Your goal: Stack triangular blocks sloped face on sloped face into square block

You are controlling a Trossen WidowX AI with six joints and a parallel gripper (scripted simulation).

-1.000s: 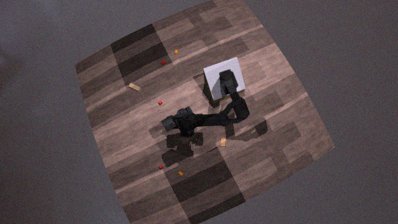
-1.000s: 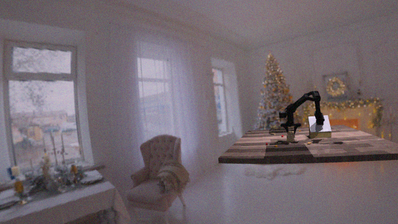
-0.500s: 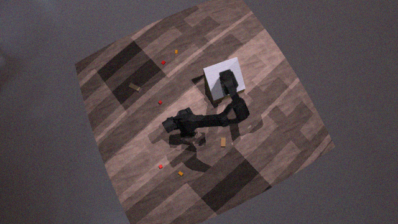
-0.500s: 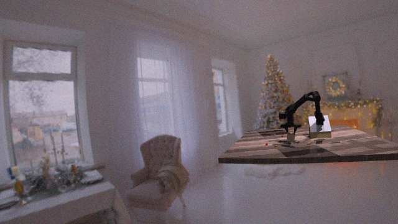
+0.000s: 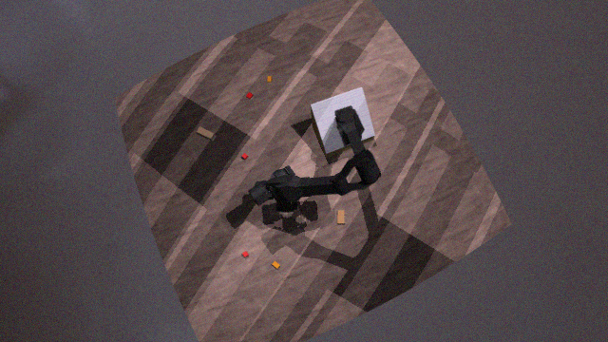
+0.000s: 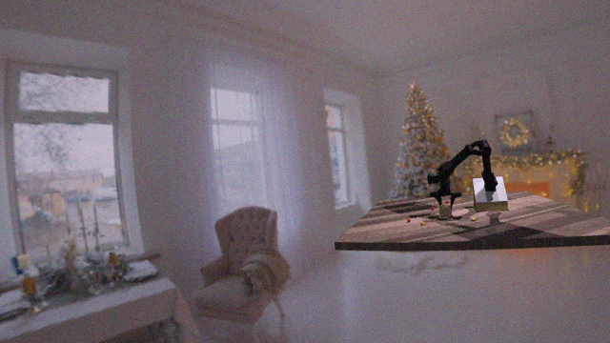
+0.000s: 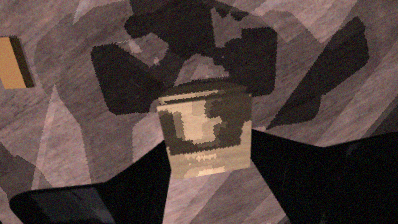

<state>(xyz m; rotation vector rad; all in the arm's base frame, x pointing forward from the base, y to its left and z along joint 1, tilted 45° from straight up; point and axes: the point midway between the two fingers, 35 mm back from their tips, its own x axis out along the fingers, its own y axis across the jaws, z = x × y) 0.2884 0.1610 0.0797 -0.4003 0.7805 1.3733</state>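
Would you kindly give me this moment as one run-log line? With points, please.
jaws (image 6: pixel 445 196): shut on tan wooden block (image 6: pixel 445 211) (image 7: pixel 207 135) | orange block (image 5: pixel 340 217) (image 6: pixel 474 219) (image 7: pixel 12 65): off to one side | release: not done | sloped-face fit: cannot tell

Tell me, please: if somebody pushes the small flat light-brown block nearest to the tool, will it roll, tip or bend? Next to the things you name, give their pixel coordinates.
The light-brown block (image 5: pixel 340 217) (image 6: pixel 474 219) (image 7: pixel 13 62) will probably slide, not roll, because its faces look flat. Tipping seems unlikely, since it lies low on a broad side. Its straight, sharp edges suggest that it is stiff and should not bend.
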